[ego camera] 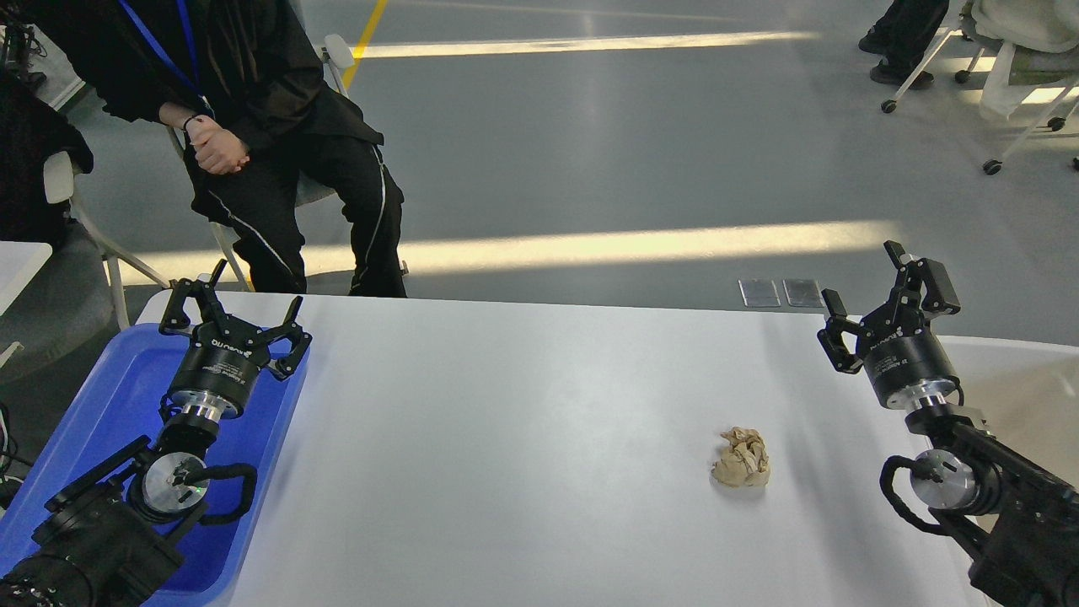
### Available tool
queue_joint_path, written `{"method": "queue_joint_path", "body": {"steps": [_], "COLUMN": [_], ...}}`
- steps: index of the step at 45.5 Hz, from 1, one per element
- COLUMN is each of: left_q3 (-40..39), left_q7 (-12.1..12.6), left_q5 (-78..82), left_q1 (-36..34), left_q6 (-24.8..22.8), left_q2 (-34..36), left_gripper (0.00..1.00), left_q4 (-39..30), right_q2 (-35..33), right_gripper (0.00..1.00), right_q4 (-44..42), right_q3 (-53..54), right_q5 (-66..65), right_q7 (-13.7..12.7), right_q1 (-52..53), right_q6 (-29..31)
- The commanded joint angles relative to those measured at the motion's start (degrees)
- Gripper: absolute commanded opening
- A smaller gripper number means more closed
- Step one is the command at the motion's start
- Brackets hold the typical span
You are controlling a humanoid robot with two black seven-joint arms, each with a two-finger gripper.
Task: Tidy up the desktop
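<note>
Tabletop surface, white and wide, is spread between and below both sets of fingers, and a crumpled beige paper wad is seen lying on it, well apart from the left fingers and nearer the right fingers, lower in the view than their tips and to their left. The left fingers are held spread wide with nothing between them, over the far end of a blue tray at the tabletop's left edge. The right fingers are likewise parted and empty, above the tabletop's far right edge, beside a beige-white bin.
</note>
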Motion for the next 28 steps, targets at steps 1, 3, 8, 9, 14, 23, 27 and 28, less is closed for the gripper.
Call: {"method": "queue_joint_path", "body": {"steps": [1, 3, 8, 9, 14, 23, 27, 28], "left_q3": [0.0, 0.0, 0.0, 0.0, 0.0, 0.0, 0.0, 0.0], "left_q7": [0.0, 0.0, 0.0, 0.0, 0.0, 0.0, 0.0, 0.0], "left_q5": [0.0, 0.0, 0.0, 0.0, 0.0, 0.0, 0.0, 0.0], "left_q1": [0.0, 0.0, 0.0, 0.0, 0.0, 0.0, 0.0, 0.0], "left_q6": [0.01, 0.01, 0.01, 0.01, 0.01, 0.01, 0.01, 0.01], "left_q2": [0.0, 0.0, 0.0, 0.0, 0.0, 0.0, 0.0, 0.0], "left_gripper": [1.0, 1.0, 1.0, 1.0, 1.0, 1.0, 1.0, 1.0], "left_q4": [0.0, 0.0, 0.0, 0.0, 0.0, 0.0, 0.0, 0.0], "right_q2": [0.76, 0.67, 0.67, 0.67, 0.67, 0.67, 0.85, 0.85], "right_gripper": [1.0, 1.0, 1.0, 1.0, 1.0, 1.0, 1.0, 1.0], "right_q4": [-1.43, -1.43, -1.43, -1.43, -1.43, -1.52, -1.52, -1.52], "right_q3": [0.18, -0.43, -1.31, -1.31, -1.4, -1.4, -1.31, -1.31], "right_q5": [-0.43, -0.43, -0.52, -0.44, -0.52, -0.52, -0.52, -0.52], "right_q7": [0.53, 0.53, 0.53, 0.53, 0.62, 0.62, 0.62, 0.62], "right_q1": [-0.45, -0.54, -0.71, -0.71, -0.8, -0.8, -0.71, -0.71], "right_q6": [-1.71, -1.53, -1.53, -1.53, -1.53, -1.62, -1.79, -1.97]}}
